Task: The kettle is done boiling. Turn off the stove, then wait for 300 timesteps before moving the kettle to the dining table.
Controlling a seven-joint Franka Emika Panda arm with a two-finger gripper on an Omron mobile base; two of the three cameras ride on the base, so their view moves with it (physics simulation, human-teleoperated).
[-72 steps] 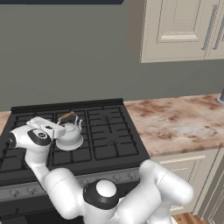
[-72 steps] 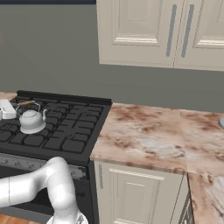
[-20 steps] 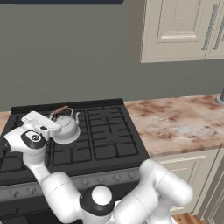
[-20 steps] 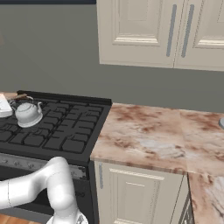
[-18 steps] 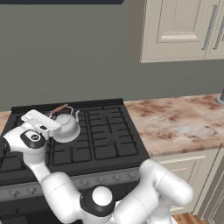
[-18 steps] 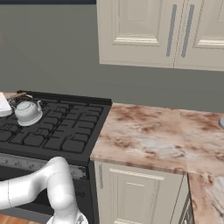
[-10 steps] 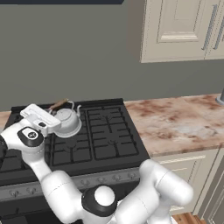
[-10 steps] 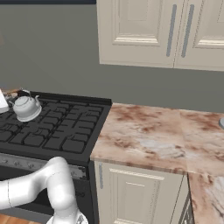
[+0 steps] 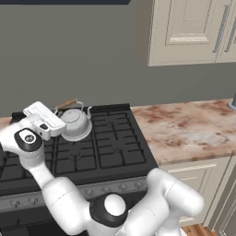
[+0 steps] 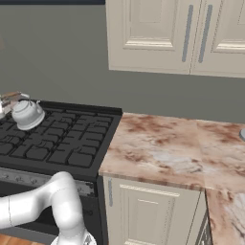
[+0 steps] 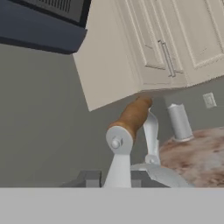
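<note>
Gripper clenched on kettle handle, kettle lifted off stove; carry level, spout at 3 o'clock, avoid swinging.

I find no legible text, label, brand, number or sign anywhere: none on the kettle, the stove, its knobs, or the cabinets.
</note>
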